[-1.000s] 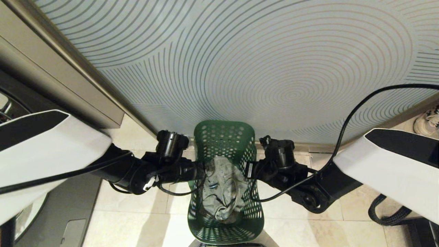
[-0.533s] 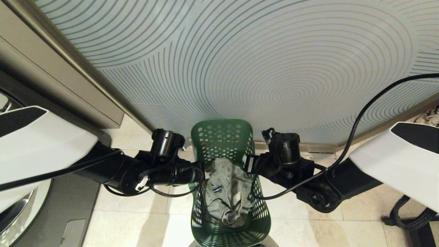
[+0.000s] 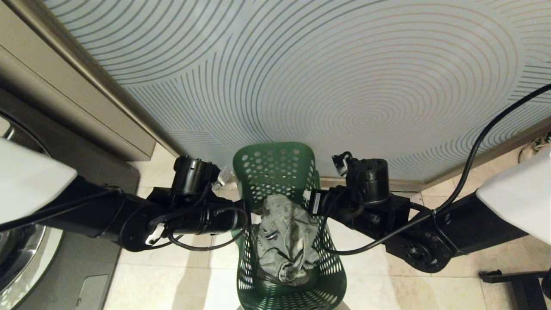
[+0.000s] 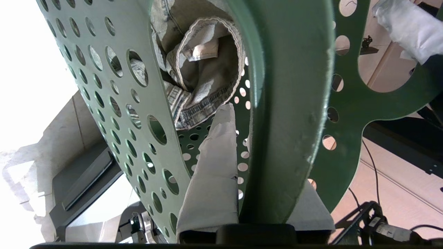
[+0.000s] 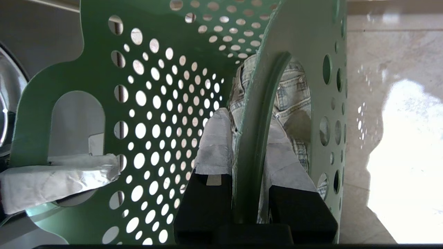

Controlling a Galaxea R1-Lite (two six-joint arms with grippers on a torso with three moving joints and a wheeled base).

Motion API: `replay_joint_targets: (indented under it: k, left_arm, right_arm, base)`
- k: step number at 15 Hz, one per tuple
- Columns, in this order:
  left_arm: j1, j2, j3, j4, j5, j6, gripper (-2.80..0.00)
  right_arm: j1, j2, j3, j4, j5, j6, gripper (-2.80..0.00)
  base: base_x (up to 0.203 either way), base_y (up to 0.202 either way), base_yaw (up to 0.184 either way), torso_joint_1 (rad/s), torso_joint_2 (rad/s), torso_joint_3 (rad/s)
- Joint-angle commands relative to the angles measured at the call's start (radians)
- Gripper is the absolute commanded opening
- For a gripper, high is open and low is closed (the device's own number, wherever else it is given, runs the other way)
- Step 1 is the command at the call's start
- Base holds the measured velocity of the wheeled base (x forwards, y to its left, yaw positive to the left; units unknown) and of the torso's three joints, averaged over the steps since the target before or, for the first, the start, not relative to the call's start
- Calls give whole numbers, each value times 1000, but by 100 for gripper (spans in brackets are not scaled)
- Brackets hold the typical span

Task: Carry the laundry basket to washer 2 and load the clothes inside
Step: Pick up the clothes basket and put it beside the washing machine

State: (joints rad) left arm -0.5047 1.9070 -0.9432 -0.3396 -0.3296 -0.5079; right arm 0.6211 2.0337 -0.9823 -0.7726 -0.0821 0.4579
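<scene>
1. Your laundry basket [image 3: 275, 172] hangs between the two arms, above the tiled floor [image 3: 172, 267] in front of the patterned wall [image 3: 301, 77].
2. The clothes [image 3: 286, 243] lie crumpled inside it, toward the near end.
3. Your left gripper [image 4: 242, 193] has its jaws clamped on the basket's left handle loop.
4. Your right gripper [image 5: 242, 162] has its jaws pinched on the right handle loop.
5. A washer [image 3: 26, 241] shows at the far left edge; you cannot read its label.

Matt green plastic basket [image 3: 275, 172], scuffed along the handle. Soft, faded denim-like clothes [image 3: 286, 241] inside. Glossy stone-look floor tiles [image 3: 181, 271]; fingers [image 5: 214, 145] wrapped in crinkled, possibly cloth, tape.
</scene>
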Motion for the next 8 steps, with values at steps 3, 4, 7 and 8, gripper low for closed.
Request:
replay_joint_targets:
  k: [3,4,7,8]
  left_arm:
    - [-6,-56,18,-4,-4,7,-280]
    - [-6,-60,18,-4,-5,8,-280]
    - [-6,-75,32,-4,-5,8,-280]
    - [-6,-81,36,-4,-5,8,-280]
  right_arm:
    - [6,-32,2,13,-1,-5,-280]
    - [8,-32,1,13,-1,-5,-280]
    - [14,-47,0,19,-4,-7,-280]
    - [16,-58,1,26,-4,-10,-280]
  base:
    - [0,0,0,0,0,0]
    - [0,0,0,0,0,0]
    - [0,0,0,0,0,0]
    - [0,0,0,0,0,0]
